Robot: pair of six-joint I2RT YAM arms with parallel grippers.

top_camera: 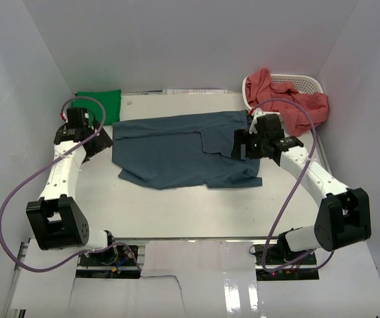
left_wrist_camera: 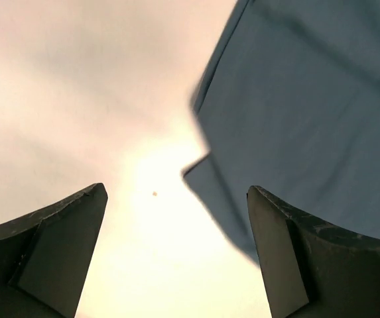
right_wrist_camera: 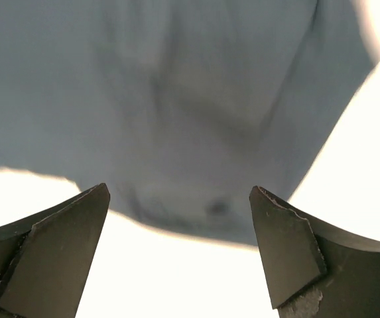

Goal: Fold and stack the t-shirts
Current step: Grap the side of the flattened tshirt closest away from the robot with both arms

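Two grippers stand wide open and hold nothing. I judge that the step in hand is to seize the slate blue t-shirt [top_camera: 176, 152] for a fold. To do it well, each gripper should come down on an edge, pinch the cloth firmly, and both should lift together so that the shirt does not drag.

The left gripper [left_wrist_camera: 176, 199] has a corner of the shirt ahead of it, nearer its right finger. The right gripper [right_wrist_camera: 180, 195] hangs above the right side, with a hem across the gap. Farther back lie the folded bright green t-shirt [top_camera: 100, 105] and the salmon red t-shirts [top_camera: 302, 106], draped over the basket [top_camera: 302, 81].
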